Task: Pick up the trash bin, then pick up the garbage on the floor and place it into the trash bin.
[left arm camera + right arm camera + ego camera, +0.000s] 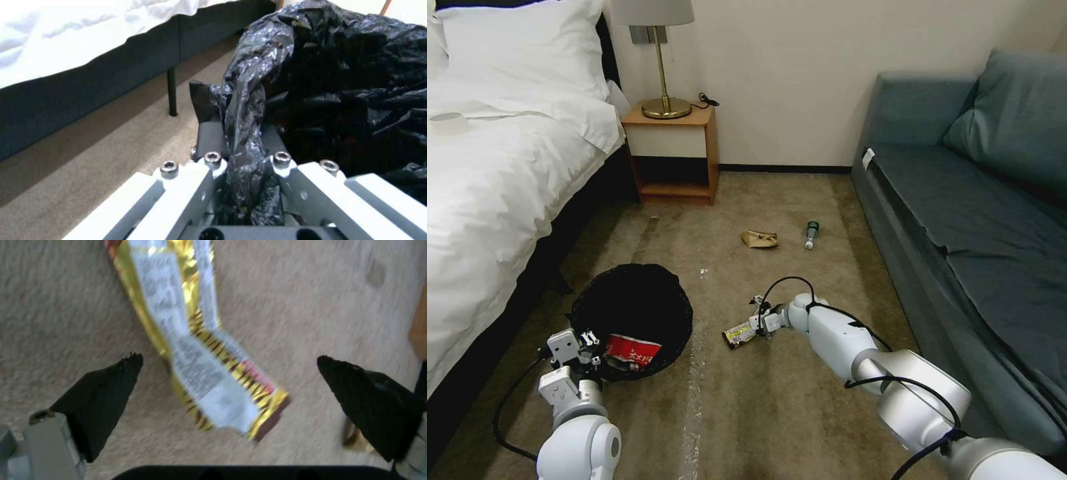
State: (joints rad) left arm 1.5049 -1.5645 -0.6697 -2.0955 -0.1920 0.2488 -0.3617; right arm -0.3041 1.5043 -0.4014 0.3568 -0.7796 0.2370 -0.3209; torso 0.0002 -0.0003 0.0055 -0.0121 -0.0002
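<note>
The bin (pixel 634 313) stands on the carpet (pixel 747 413) beside the bed (pixel 494 187), and the left gripper (pixel 589 351) has it by the near rim. The left wrist view confirms this: the fingers (pixel 209 140) are closed on a fold of the black liner (pixel 245 110). Whether the bin is lifted clear of the floor cannot be told.

Two items are already inside — a red-and-white wrapper (pixel 632 352) and a small bottle lie against the liner at the near edge.

The right gripper (pixel 762 321) is low over the carpet at the gold wrapper (pixel 739 335). In the right wrist view its black fingertips (pixel 106 386) stand wide apart with the wrapper (pixel 200 340) flat on the carpet between them, nothing gripped. In my judgement this pick is at the approach stage, the closing not yet made.

Further off, toward the nightstand (pixel 674 153) and near the sofa (pixel 974 220), a brown paper bag (pixel 759 238) and a small bottle (pixel 811 234) lie on the carpet, close together, untouched.

Count — bins: one. Litter items: five. In the bin: two. On the floor: three, of which one is under the right gripper.

Assessment: bin secured, two fifths of the litter cleared; wrapper, bag and bottle remain to be collected and dropped in.
</note>
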